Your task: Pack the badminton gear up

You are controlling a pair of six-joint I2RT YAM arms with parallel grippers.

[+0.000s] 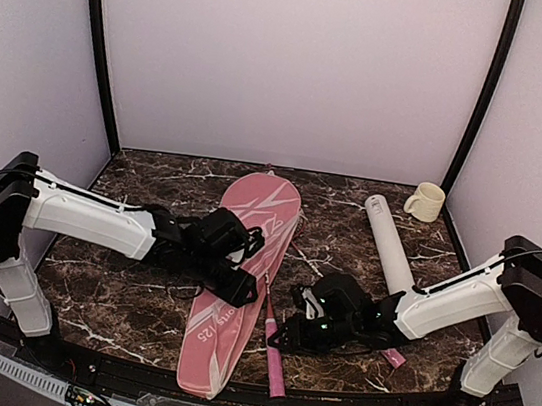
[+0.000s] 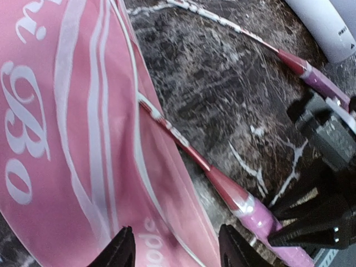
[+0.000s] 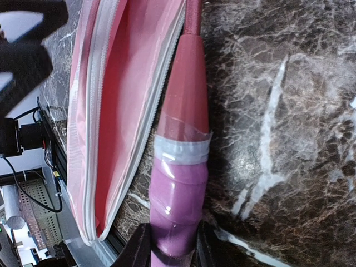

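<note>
The long pink lettered fabric racquet cover [image 1: 268, 208] lies from 12 to 6 o'clock on the dark marble table [image 1: 135, 305]. In the top view both arms' black bodies hide all but the fingertips of their jaws. The left gripper [image 2: 176, 229], of which just the fingertips are in frame, stands about half open over the cover's edge and grips nothing. The right gripper [image 3: 175, 233] is part open around the pink wrapped handle of a slim racquet [image 3: 186, 111] with a dark-red cone. This racquet lies at the cover's 3 o'clock side by the open zip, its head end out of sight. The left wrist view alone shows the second racquet [image 2: 320, 80] clearly, at 1 o'clock beside the white plastic tube [image 2: 328, 22]. A cream mug [image 1: 426, 202] sits at 2 o'clock.
</note>
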